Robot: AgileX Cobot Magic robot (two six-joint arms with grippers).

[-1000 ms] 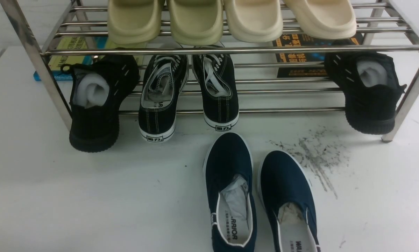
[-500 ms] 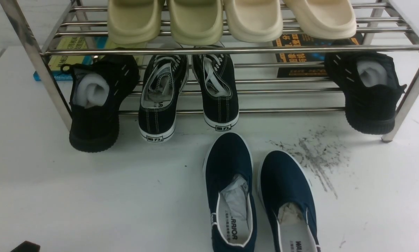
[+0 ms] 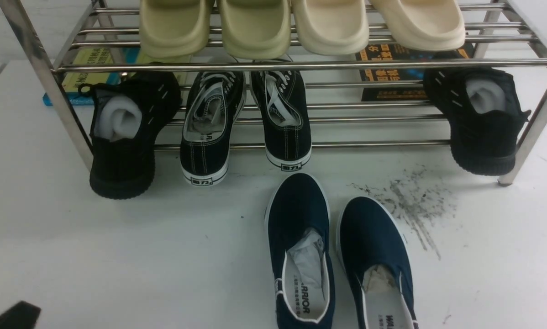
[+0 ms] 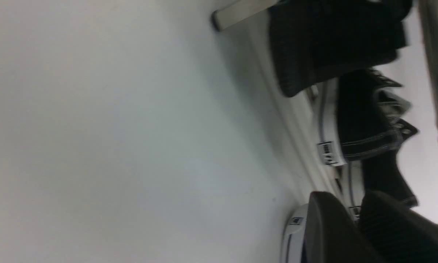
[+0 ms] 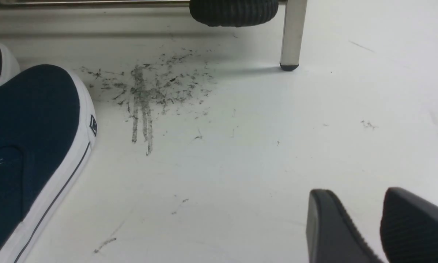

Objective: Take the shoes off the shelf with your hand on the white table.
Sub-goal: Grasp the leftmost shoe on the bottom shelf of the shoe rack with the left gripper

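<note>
Sneakers (image 3: 206, 151) sit upper centre-left on the lower shelf (image 3: 346, 65) tier, heels overhanging the counter (image 3: 118, 256). Left pincer (image 4: 350, 204) is bottom-left, spread unclear; right pincer (image 5: 356, 197) is spread and empty. Likely best: grip one heel collar, clear of the knit shoe (image 3: 123, 155).

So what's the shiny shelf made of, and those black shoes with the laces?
The shelf looks like polished steel: its bars gleam and mirror light. The black lace-up shoes seem to be woven canvas with pale stitching, and their white soles look like rubber, probably.
</note>
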